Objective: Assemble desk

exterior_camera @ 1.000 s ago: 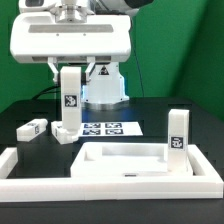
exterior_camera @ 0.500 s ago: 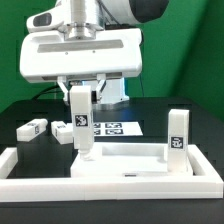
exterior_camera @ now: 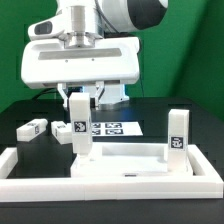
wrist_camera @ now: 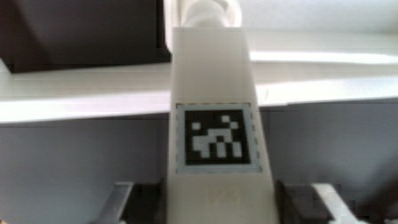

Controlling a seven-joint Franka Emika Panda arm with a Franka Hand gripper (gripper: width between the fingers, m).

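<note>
My gripper (exterior_camera: 78, 93) is shut on a white desk leg (exterior_camera: 78, 128) and holds it upright, its tag facing the camera. The leg's lower end is at the near corner of the desk top panel (exterior_camera: 125, 162) on the exterior view's left. A second leg (exterior_camera: 177, 133) stands upright on the panel's corner at the exterior view's right. In the wrist view the held leg (wrist_camera: 217, 90) fills the middle, reaching from between the gripper (wrist_camera: 226, 200) fingers (wrist_camera: 125, 198) toward the panel's rim (wrist_camera: 107, 85).
Two loose legs lie on the black table at the exterior view's left, one (exterior_camera: 32, 128) farther out and one (exterior_camera: 63, 134) beside the held leg. The marker board (exterior_camera: 110, 128) lies behind the panel. Low white border bars (exterior_camera: 110, 190) frame the near side.
The gripper has carried the leg toward the exterior view's right and down, from above the loose legs to the panel's near left corner. The grip has stayed the same.
</note>
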